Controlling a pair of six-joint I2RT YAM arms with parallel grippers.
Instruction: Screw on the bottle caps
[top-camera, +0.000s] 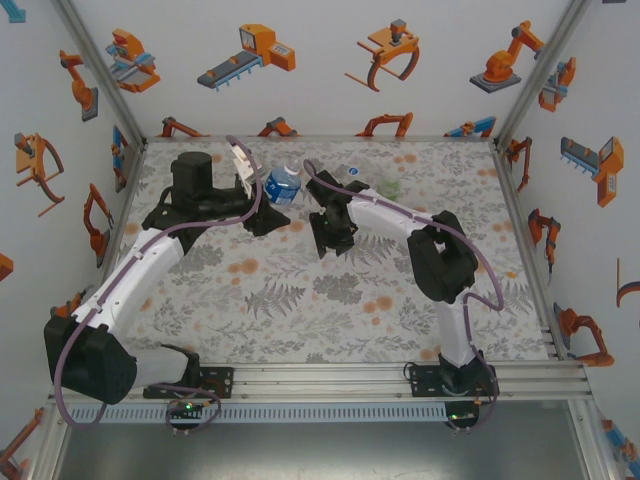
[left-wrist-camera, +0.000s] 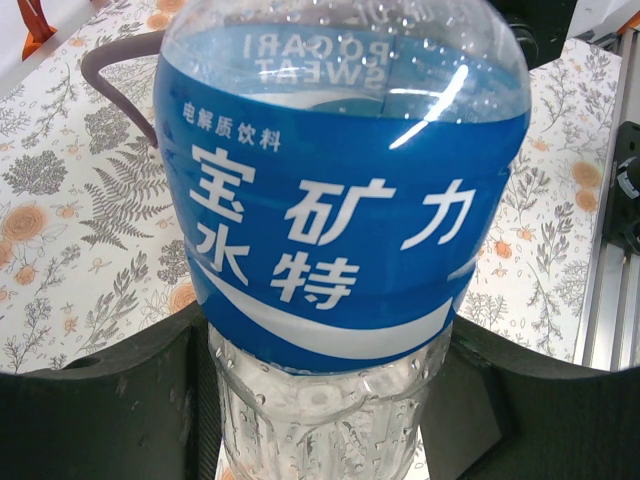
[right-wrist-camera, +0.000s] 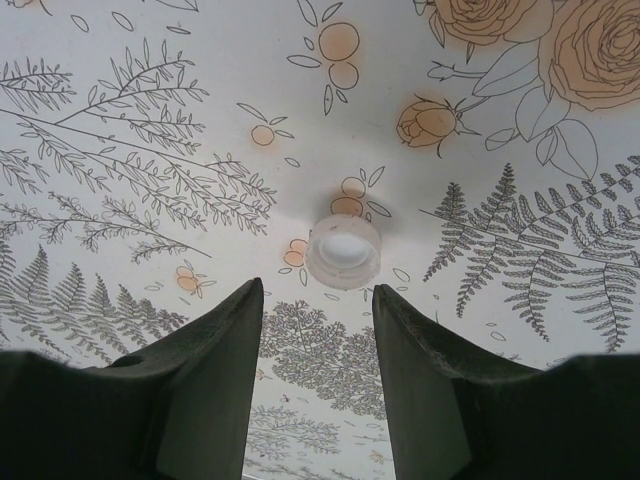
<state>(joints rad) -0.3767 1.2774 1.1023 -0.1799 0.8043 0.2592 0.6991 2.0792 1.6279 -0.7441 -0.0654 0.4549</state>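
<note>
A see-through bottle with a blue label (left-wrist-camera: 340, 200) is held between the dark fingers of my left gripper (left-wrist-camera: 325, 385), which is shut on its clear ribbed part. From above, that bottle (top-camera: 283, 185) hangs at the back of the table, just past the left gripper (top-camera: 262, 192). A white bottle cap (right-wrist-camera: 343, 250) lies on the floral cloth with its hollow side up. My right gripper (right-wrist-camera: 318, 290) stands open a little short of it, and nothing is between its fingers. The right gripper (top-camera: 330, 238) points down at the table's middle back. A green-tinted bottle (top-camera: 391, 187) lies behind it.
A pale clear object (top-camera: 349, 176), possibly another bottle, lies beside the green-tinted one at the back. The floral tablecloth (top-camera: 300, 300) covers the table. Patterned walls close the left, back and right sides, and an aluminium rail (top-camera: 330, 378) runs along the near edge.
</note>
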